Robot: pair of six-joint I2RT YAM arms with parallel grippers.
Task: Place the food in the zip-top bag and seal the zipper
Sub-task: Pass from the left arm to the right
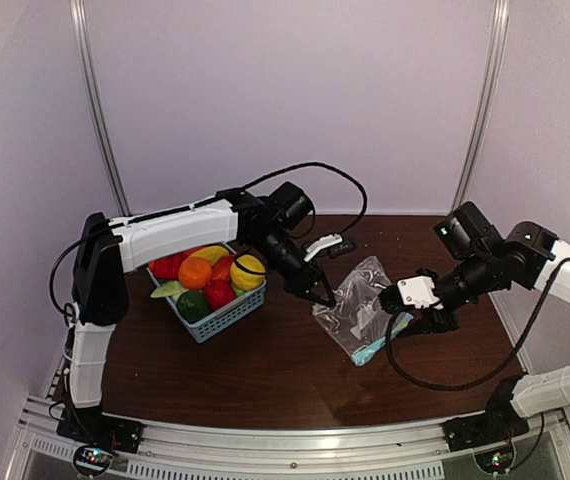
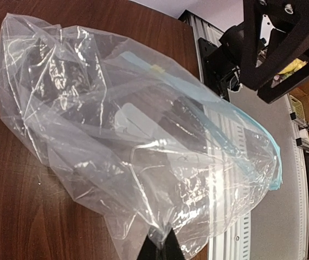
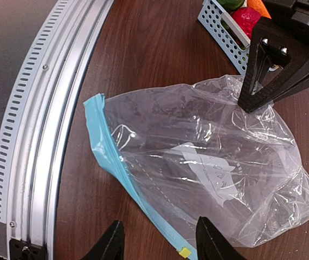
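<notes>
**Left gripper (image 2: 160, 250) pinching the crinkly clear plastic zip-top bag (image 2: 133, 146)**

Closest to the left wrist lens, we see the two black fingertips pressed together on a fold of the bag's film, with nothing else between them. From the right wrist view, this pinch sits on the bag's edge farthest from the light-blue zipper strip (image 3: 108, 146), on the side towards the basket.

We find the bag held crumpled and puffed above the dark brown wooden table (image 1: 265, 370), right of the light-blue lattice basket (image 1: 227, 318) and between the two grippers. Its zipper strip runs along the end that faces the slotted aluminium rail (image 1: 295, 440) at the table's near edge. We cannot tell whether the strip is sealed.

We see the right gripper (image 3: 160, 244) with its black fingers spread apart. The end of the zipper strip, which carries a small yellow tab (image 3: 184, 252), lies in the gap between them. We cannot tell whether either finger touches the film.

We count the small toy fruits and vegetables (image 1: 195, 272) in the basket, apart from the bag: a round orange one, red ones, a yellow one and a green one, with a pale green leaf at the basket's left rim.
</notes>
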